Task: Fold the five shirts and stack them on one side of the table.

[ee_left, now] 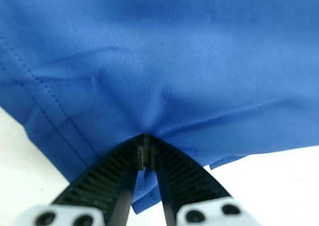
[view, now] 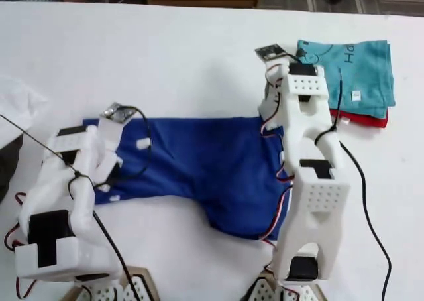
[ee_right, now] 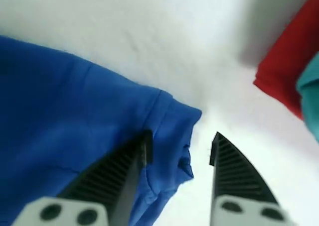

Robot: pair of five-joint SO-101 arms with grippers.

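Note:
A blue shirt (view: 212, 165) lies spread across the middle of the white table (view: 165, 62), partly folded. My left gripper (ee_left: 144, 151) is shut on a pinch of the blue shirt (ee_left: 164, 66) near its left hem. The left arm (view: 73, 181) sits over that end. My right gripper (ee_right: 180, 146) is open, its fingers astride a corner of the blue shirt (ee_right: 75, 116) at its right end, under the right arm (view: 308, 148). A folded teal shirt (view: 351, 69) rests on a folded red shirt (view: 364, 120) at the far right.
The red shirt (ee_right: 289, 71) and a sliver of teal shirt (ee_right: 310, 94) lie close beyond my right gripper. Wires trail from both arms. A pale crumpled cloth (view: 16, 105) sits at the left edge. Bare table stretches along the far side.

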